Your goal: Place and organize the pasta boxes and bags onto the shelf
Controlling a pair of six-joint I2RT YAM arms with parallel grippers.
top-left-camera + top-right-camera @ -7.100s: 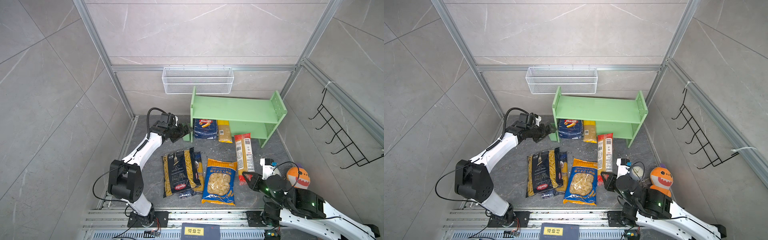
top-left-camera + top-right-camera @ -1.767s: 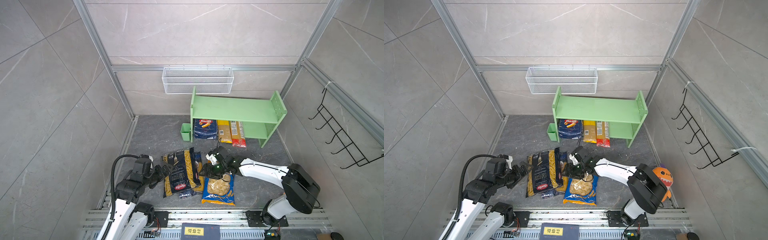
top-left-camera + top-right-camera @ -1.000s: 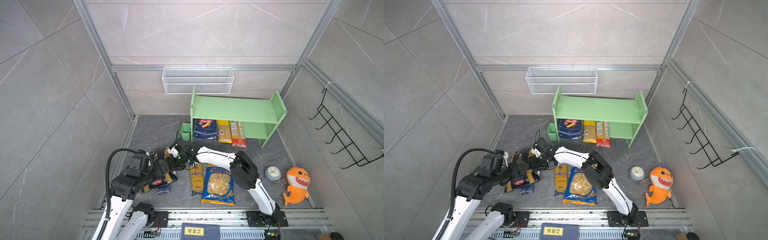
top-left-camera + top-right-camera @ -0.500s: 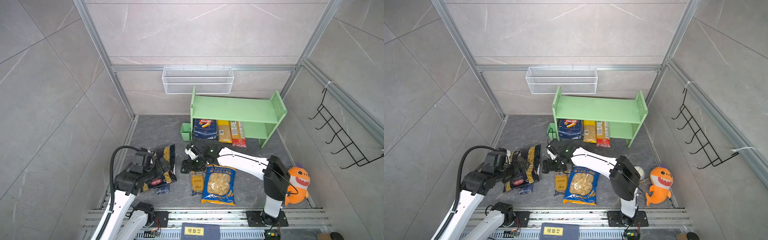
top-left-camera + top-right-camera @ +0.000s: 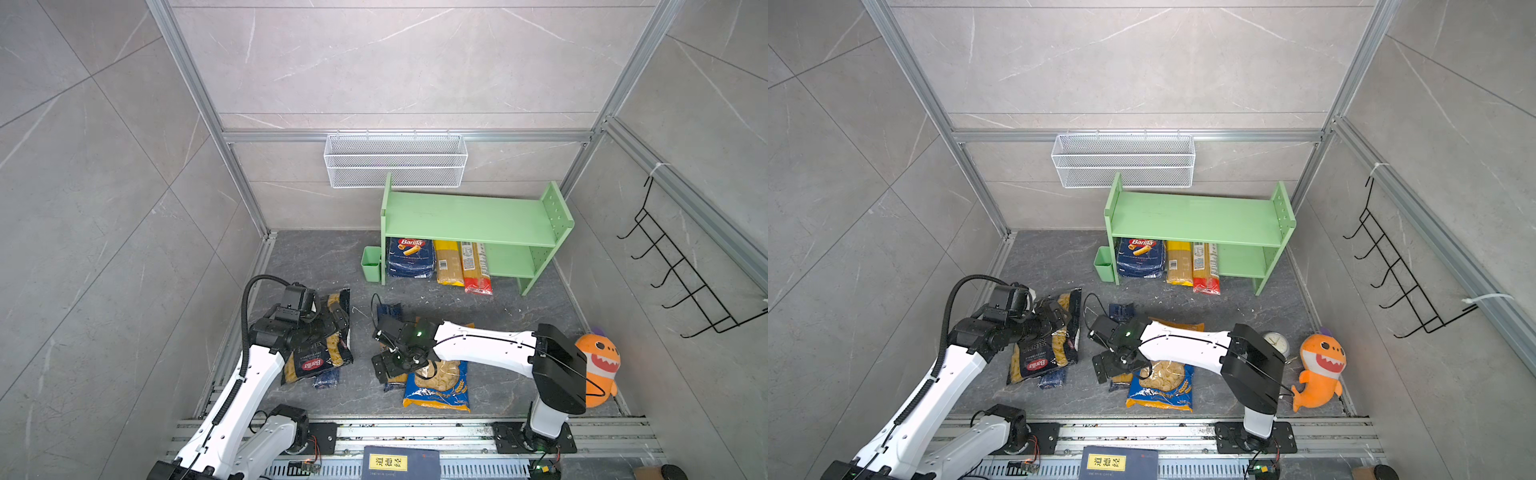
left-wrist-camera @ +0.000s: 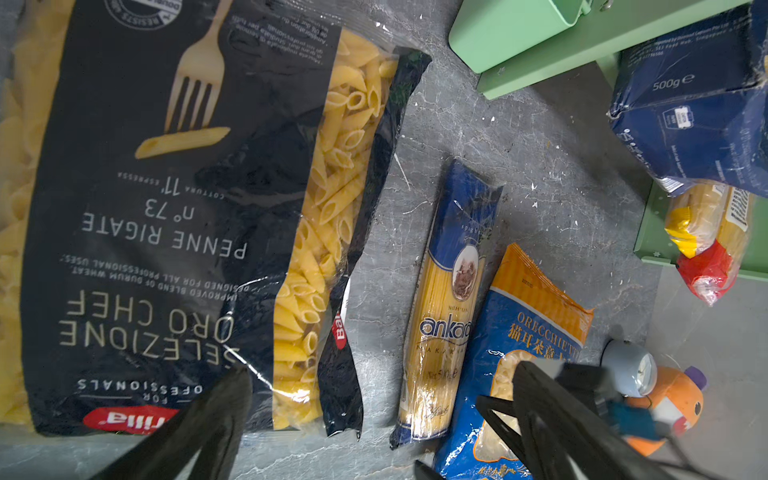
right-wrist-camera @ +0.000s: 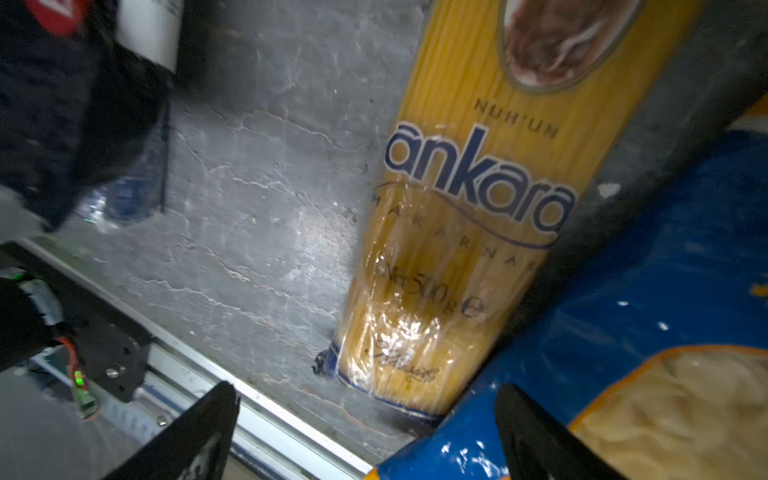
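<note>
1. One shelf (image 5: 469, 218) stood at the desk's (image 5: 316, 257) back.
2. Two large bags lay on the desk: penne (image 5: 316, 362), orecchiette (image 5: 436, 388).
3. One box (image 5: 409, 257) sat on the shelf's lower tier.
4. Four slim packs: yellow (image 5: 448, 262) and red-ended (image 5: 476, 270) beside the box; Ankara (image 6: 449, 299) beside orecchiette; blue (image 5: 326, 379) partly under penne.
5. Two grippers, jaws spread wide, holding nothing: left gripper (image 6: 380, 374) over penne, right gripper (image 7: 365, 390) over Ankara.
</note>
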